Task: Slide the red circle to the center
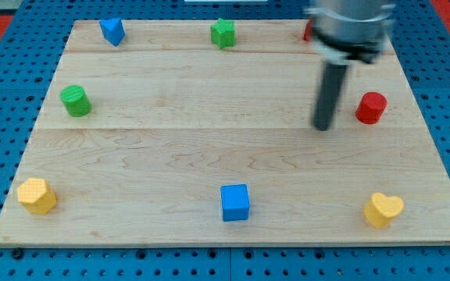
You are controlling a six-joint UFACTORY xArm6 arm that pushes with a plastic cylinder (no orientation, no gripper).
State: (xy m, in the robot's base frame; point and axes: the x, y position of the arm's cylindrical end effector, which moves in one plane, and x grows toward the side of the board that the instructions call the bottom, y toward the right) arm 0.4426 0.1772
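The red circle [371, 107] is a short red cylinder near the right edge of the wooden board [209, 172], a little above mid-height. My tip [323, 126] touches the board just left of it and slightly lower, with a small gap between them. The rod rises to the arm's blurred body at the view's top right.
A second red block [308, 31] shows partly behind the arm at the top. A green star-like block [223, 33] and a blue block [112, 31] sit along the top edge. A green cylinder [76, 101] is at left. A yellow block [37, 195], a blue cube [235, 202] and a yellow heart [383, 209] lie along the bottom.
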